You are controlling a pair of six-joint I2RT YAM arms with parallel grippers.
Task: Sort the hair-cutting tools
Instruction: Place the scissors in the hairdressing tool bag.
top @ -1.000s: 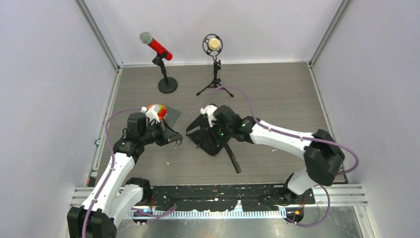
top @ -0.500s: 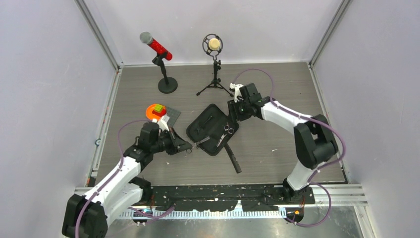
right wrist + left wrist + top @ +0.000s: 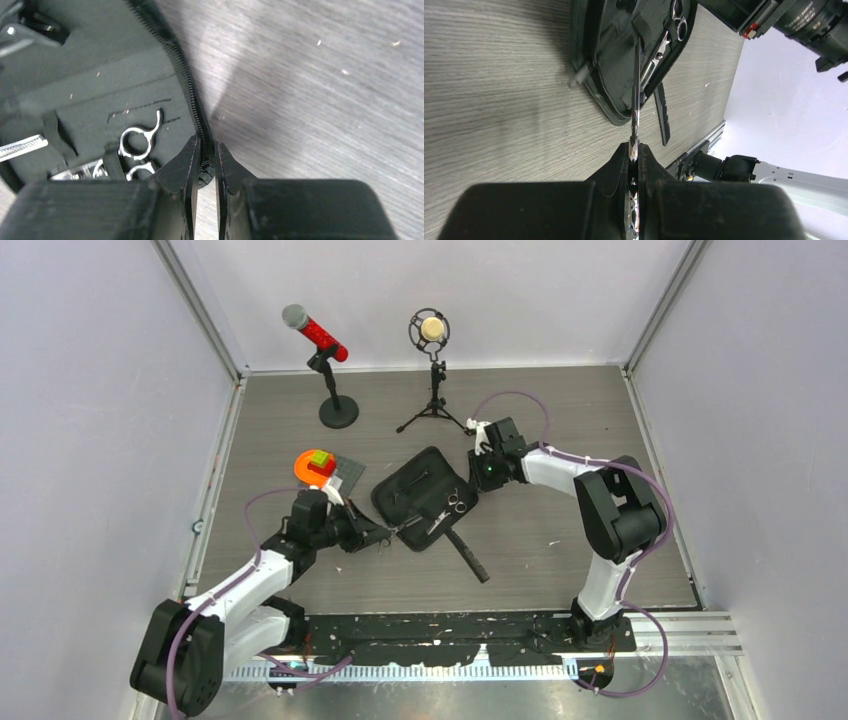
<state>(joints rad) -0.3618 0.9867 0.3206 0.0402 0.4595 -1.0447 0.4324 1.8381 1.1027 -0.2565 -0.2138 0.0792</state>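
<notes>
Left claw (image 3: 634,150) clamped on silver scissors (image 3: 636,112), blades aimed straight into the open zip case (image 3: 601,60) (right claw (image 3: 206,152) pinches its rim).

I work in a robot lab, inside a small test cell, not in a home or a salon. Plain pale walls (image 3: 90,440) close the grey wood-pattern table (image 3: 570,420) on three sides, with bare metal posts (image 3: 200,308) in the corners. My left arm (image 3: 235,590) and my right arm (image 3: 555,465) are fixed on a metal rail (image 3: 700,625) at the near edge, and purple cables (image 3: 512,394) loop from them. A red microphone (image 3: 315,332) and a studio microphone (image 3: 432,330) stand on stands at the back.
</notes>
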